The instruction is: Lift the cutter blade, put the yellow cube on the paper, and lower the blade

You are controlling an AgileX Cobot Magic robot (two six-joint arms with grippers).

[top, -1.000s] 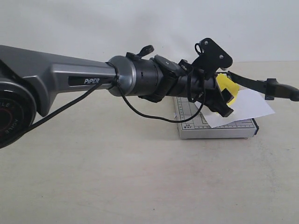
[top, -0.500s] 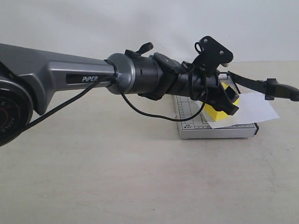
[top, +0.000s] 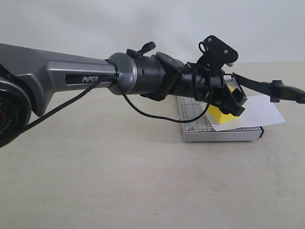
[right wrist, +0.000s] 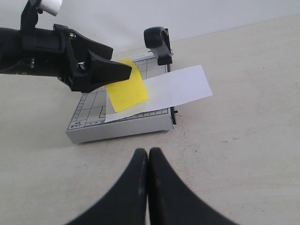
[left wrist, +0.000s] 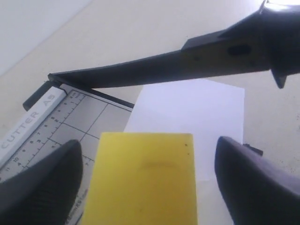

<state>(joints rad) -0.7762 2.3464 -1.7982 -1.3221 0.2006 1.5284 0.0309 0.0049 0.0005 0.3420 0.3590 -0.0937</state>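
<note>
The yellow cube (top: 220, 115) rests on the near end of the white paper (top: 259, 112), which lies across the grey gridded cutter base (top: 200, 131). My left gripper (top: 235, 104) is open around the cube. In the left wrist view the cube (left wrist: 145, 183) has a gap to each dark finger (left wrist: 44, 183). The black cutter blade (top: 267, 87) is raised at a slant over the paper, handle end to the right. My right gripper (right wrist: 148, 152) is shut on nothing, over the table short of the base (right wrist: 117, 129), facing the cube (right wrist: 126, 91).
A beige table (top: 119, 181) carries the cutter, with a pale wall behind. The left arm's grey forearm (top: 57, 76) and its black cable (top: 143, 112) stretch across the left half of the exterior view. The paper (right wrist: 180, 86) overhangs the base's right edge.
One second ago the left gripper held the cube tilted above the paper. It has since lowered the cube onto the paper and base, and its fingers have parted from it.
</note>
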